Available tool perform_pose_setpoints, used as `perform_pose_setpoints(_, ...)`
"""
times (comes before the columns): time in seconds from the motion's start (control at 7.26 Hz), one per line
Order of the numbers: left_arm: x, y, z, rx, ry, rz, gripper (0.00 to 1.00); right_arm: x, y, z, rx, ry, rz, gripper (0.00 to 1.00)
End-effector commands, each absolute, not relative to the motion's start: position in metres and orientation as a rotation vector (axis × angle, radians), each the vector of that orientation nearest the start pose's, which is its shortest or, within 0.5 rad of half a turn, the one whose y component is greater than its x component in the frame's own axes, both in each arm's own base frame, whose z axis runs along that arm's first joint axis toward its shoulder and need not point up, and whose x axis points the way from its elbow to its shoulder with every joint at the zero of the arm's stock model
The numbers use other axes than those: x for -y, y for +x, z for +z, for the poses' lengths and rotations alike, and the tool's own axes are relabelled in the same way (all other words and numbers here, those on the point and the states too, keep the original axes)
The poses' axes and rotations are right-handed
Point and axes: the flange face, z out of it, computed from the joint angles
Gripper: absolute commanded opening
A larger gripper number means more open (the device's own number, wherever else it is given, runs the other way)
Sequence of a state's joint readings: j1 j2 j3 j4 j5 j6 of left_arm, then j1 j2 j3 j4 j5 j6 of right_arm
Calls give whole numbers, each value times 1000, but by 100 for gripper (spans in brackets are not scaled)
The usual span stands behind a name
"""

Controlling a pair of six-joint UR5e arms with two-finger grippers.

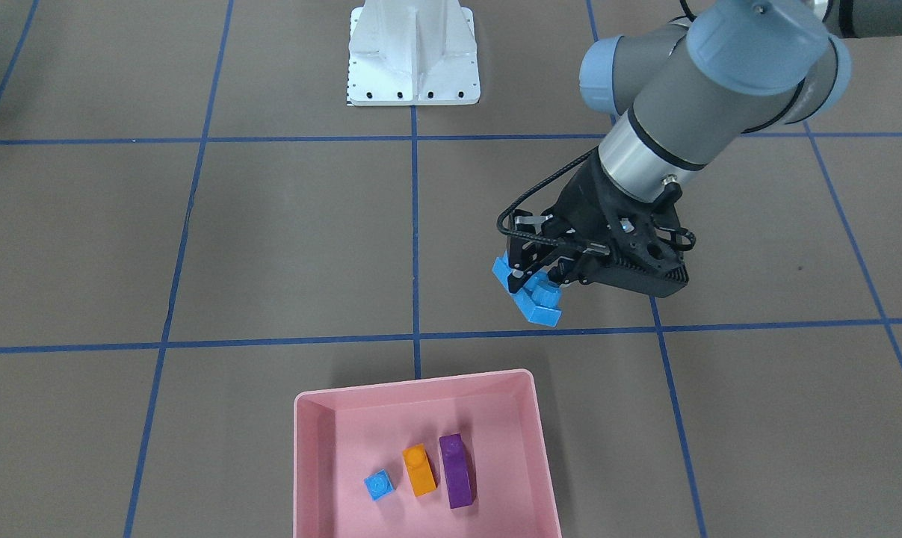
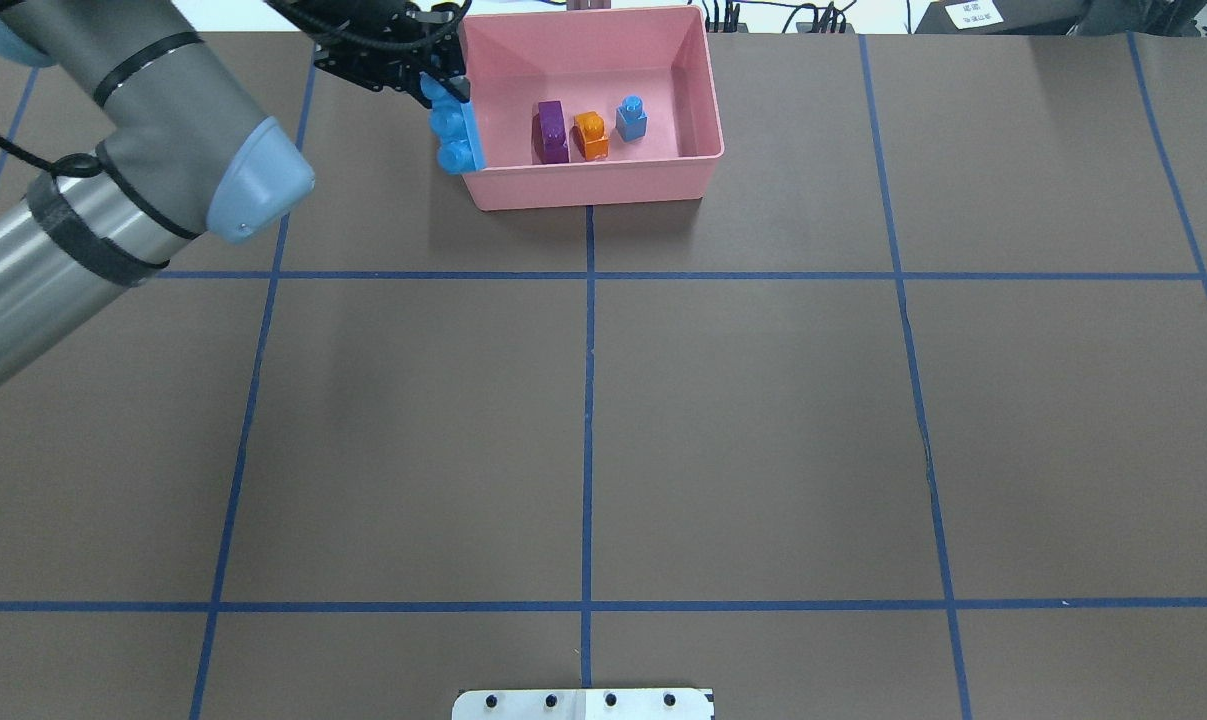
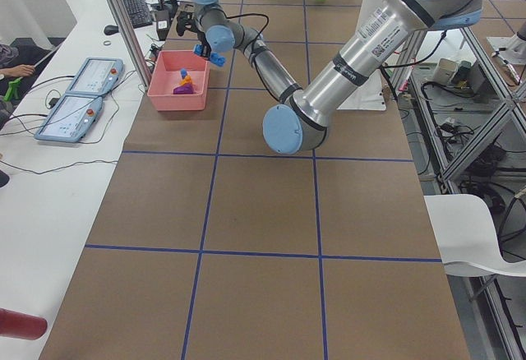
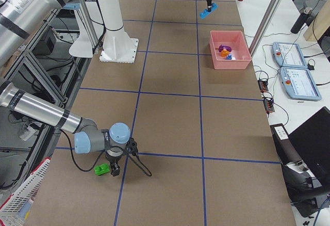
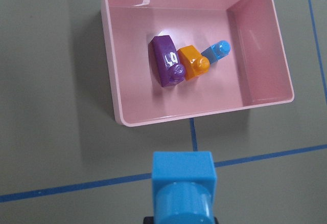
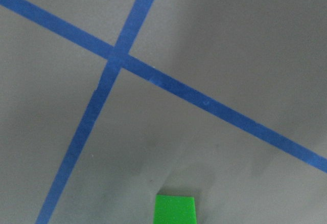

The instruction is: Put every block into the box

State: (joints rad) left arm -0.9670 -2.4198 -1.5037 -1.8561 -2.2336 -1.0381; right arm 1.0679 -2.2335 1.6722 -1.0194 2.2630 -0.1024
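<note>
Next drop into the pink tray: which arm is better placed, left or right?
Left. The left gripper holds the long blue studded brick just short of the shallow pink plastic tray, so a short move should finish it. The right gripper is by the small green brick, far from the tray.

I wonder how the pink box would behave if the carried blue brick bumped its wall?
The pink box looks thin-walled and holds only three small bricks, so the long blue brick would probably slide it across the smooth table. Low and wide, it seems unlikely to tip.
</note>
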Motion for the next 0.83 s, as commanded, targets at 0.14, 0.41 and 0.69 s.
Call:
perform_pose_setpoints(0.14, 692, 386, 112, -1146, 370, -71, 0, 174, -22, 794, 701, -189, -583, 94)
perform_pose_setpoints(0.41, 713, 412, 103, -1151, 405, -70, 0, 168, -21, 801, 707, -212, -579, 80)
perform_pose_setpoints(0.69, 713, 412, 103, -1151, 406, -69, 0, 168, -22, 804, 706, -219, -583, 15)
